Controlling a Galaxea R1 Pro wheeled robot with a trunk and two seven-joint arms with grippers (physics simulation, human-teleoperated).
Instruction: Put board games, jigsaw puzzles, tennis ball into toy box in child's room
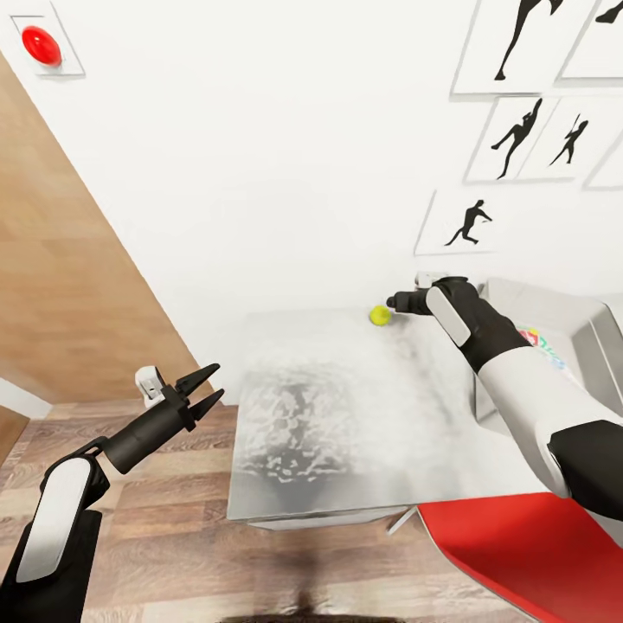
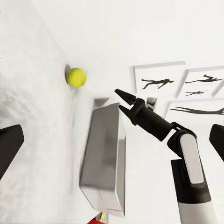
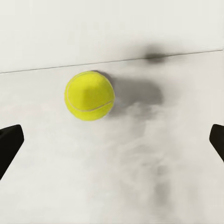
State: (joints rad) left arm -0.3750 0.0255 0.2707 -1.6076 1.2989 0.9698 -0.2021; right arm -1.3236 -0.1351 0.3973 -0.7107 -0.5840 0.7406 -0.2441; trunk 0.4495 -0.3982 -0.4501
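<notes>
The tennis ball (image 1: 380,315) (image 3: 89,95) (image 2: 76,77) rests on the pale grey table (image 1: 346,415) at its far edge, against the white wall. My right gripper (image 1: 394,303) (image 2: 120,100) hovers just to the right of the ball, open, with nothing between its fingers (image 3: 9,144). The ball lies ahead of them, apart from both. The toy box (image 1: 571,316) (image 2: 105,154) stands on the table's right end, behind my right forearm. A bit of colourful print (image 1: 542,340) shows inside it, mostly hidden. My left gripper (image 1: 208,388) hangs open over the floor, left of the table.
A red chair seat (image 1: 519,554) sits under the table's near right corner. Wood flooring (image 1: 156,519) and a wooden panel (image 1: 69,285) lie to the left. Framed silhouette pictures (image 1: 519,138) hang on the wall above the toy box.
</notes>
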